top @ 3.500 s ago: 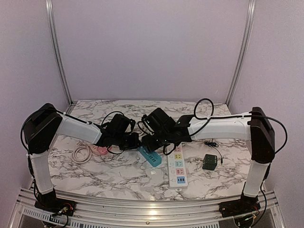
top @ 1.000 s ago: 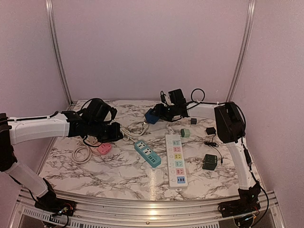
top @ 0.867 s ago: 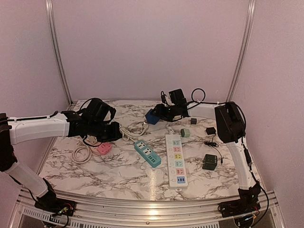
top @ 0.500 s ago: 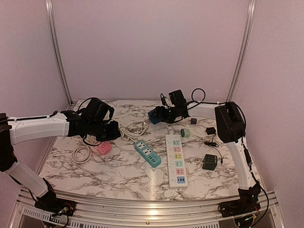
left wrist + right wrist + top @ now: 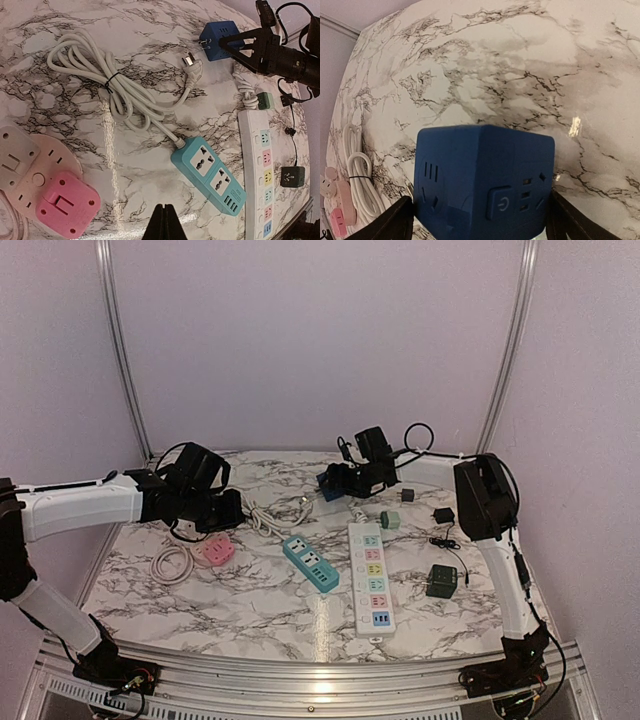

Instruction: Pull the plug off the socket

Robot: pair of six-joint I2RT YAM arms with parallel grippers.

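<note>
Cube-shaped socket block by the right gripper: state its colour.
The cube-shaped plastic socket block is dark blue, shown best in the right wrist view.

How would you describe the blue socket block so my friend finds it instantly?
Look to the far side of the marble table, right of the coiled white cable. There is the blue socket cube: the only dark-blue block, unlike the teal strip and white strip.

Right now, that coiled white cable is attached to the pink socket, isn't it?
Not quite. The coiled white cable is attached to the teal power strip, not the pink socket. The left wrist view shows it.
</note>
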